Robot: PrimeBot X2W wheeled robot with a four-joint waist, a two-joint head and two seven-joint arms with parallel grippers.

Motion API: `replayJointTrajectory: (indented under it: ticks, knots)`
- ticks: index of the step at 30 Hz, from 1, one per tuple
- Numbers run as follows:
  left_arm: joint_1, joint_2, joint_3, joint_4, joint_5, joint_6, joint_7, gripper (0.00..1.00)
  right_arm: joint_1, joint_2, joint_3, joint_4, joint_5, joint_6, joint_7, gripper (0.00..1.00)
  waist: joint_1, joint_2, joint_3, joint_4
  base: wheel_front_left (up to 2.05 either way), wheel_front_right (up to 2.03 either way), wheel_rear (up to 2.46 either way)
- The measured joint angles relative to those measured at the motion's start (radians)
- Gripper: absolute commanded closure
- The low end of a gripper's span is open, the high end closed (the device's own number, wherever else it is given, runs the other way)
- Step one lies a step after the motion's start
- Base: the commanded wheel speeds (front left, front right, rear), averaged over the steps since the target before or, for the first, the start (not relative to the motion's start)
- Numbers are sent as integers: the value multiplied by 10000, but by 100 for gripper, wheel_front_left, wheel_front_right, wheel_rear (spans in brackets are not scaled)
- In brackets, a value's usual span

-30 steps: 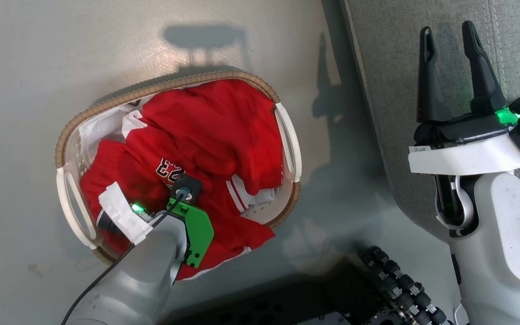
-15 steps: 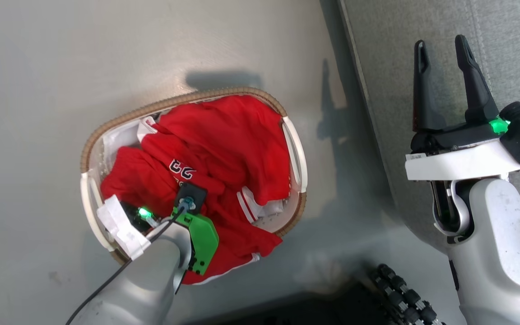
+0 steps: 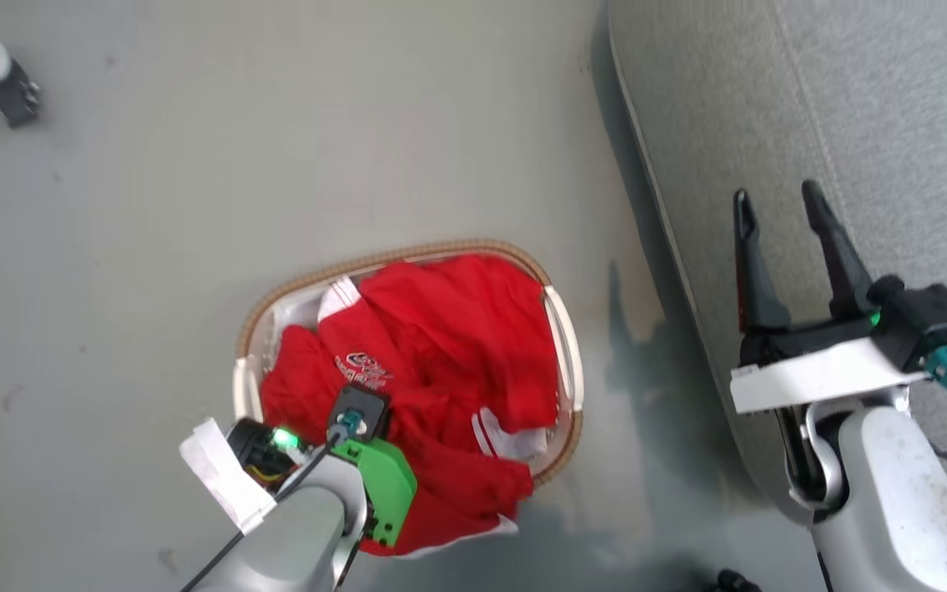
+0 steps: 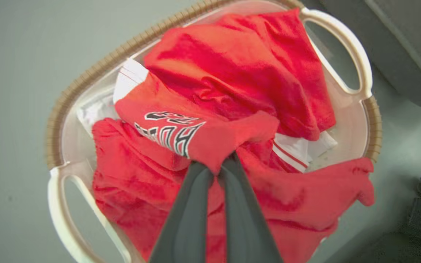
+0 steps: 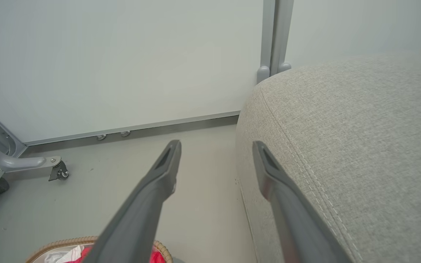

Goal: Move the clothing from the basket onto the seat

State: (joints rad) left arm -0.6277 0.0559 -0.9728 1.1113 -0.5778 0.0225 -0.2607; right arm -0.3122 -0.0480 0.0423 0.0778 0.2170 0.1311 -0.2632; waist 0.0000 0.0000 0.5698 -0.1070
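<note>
**Grey floor, a full basket, a seat beside it**

A smooth grey floor [image 3: 276, 164] lay under a small oval basket [image 3: 408, 249]. The basket stood near the rounded edge of the light grey seat [image 3: 893, 123] but apart from it. The red clothing [image 3: 457, 329] filled the basket in a crumpled heap, and one flap hung out over the rim nearest the robot. The left gripper [image 4: 217, 166] was rising above the heap. Its two dark fingers were pressed together on a raised fold of the red cloth, just beside the white lettering. The right gripper [image 3: 776, 197] was held over the seat's edge, its fingers spread with nothing between them. In the right wrist view a pale wall [image 5: 122, 54] rose behind the floor, with a small caster [image 5: 60, 172] near its foot.
</note>
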Motion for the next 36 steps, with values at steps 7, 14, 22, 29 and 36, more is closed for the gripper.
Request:
replayJointTrajectory:
  ticks: [7,14,22,29,36]
  knots:
    - [384,949,627,-1902,650,479,-13,100,800,2,-6,247,-171,0,-2,0,0,0,-1456,354,0,0,0]
    - [446,1705,888,-3425,1450,531,-15,100,1471,0,35,418,-236,0,0,0,0,0,-2852,613,0,0,0]
    - [-390,2495,543,-4468,2165,67,19,100,2040,0,173,527,-267,0,0,0,-1,0,-4201,765,0,0,0]
    - [-1479,2815,577,-5691,2286,-173,527,100,2316,0,274,583,-297,0,-2,0,-1,0,-5088,808,0,0,0]
    - [-2484,2871,708,-6589,2286,-318,1114,100,2389,-2,554,577,-362,0,0,0,-1,0,-5485,792,0,0,0]
